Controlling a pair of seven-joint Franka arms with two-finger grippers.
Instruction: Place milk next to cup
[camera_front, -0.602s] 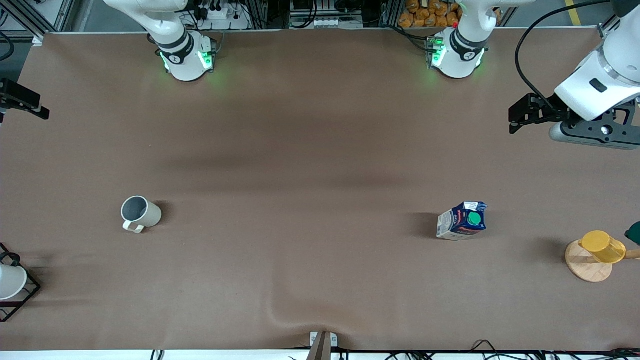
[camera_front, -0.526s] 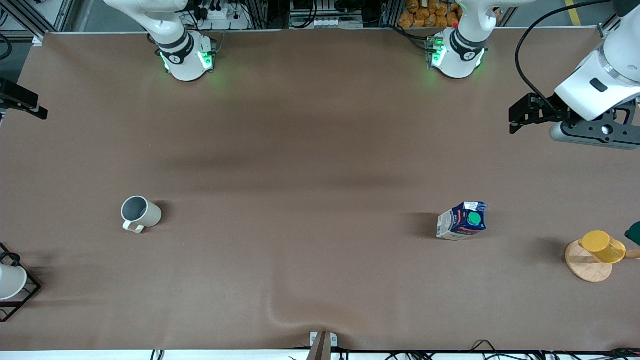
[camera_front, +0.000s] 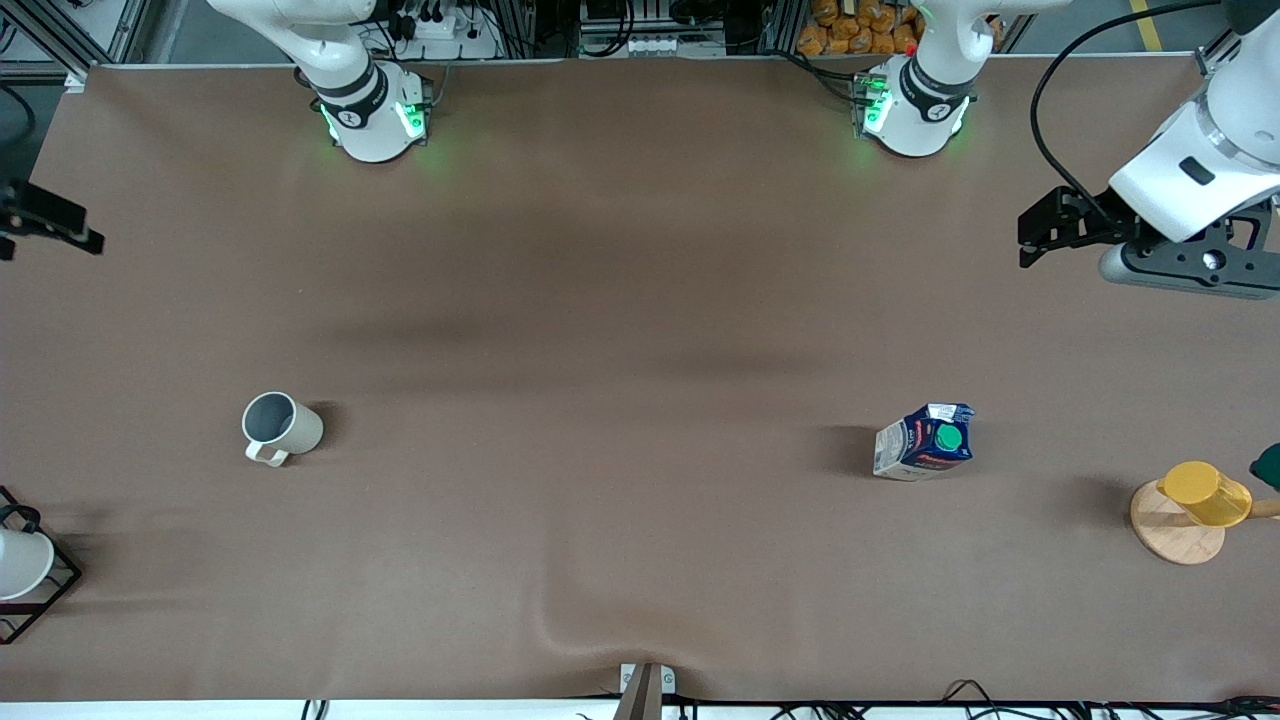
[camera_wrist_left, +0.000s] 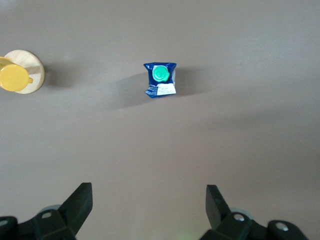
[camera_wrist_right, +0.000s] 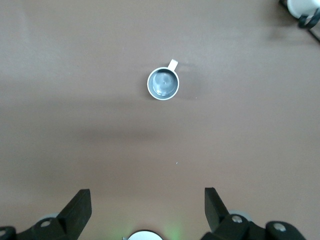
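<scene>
The milk (camera_front: 925, 441), a dark blue carton with a green cap, stands upright toward the left arm's end of the table. It also shows in the left wrist view (camera_wrist_left: 160, 80). The cup (camera_front: 280, 427), a beige-white mug with a grey inside, stands toward the right arm's end. It also shows in the right wrist view (camera_wrist_right: 163, 83). My left gripper (camera_front: 1035, 238) hangs high over the table's left-arm end, open and empty (camera_wrist_left: 149, 205). My right gripper (camera_front: 50, 225) hangs at the right-arm end, partly cut off, open and empty (camera_wrist_right: 147, 207).
A yellow cup on a round wooden base (camera_front: 1195, 505) stands beside the milk at the left arm's end. A white cup in a black wire rack (camera_front: 25, 570) stands at the right arm's end, nearer the camera than the mug. The brown table cover (camera_front: 600, 400) wrinkles near its front edge.
My right gripper has shifted slightly at the table's right-arm end. The left arm, the milk and the cup have not moved.
</scene>
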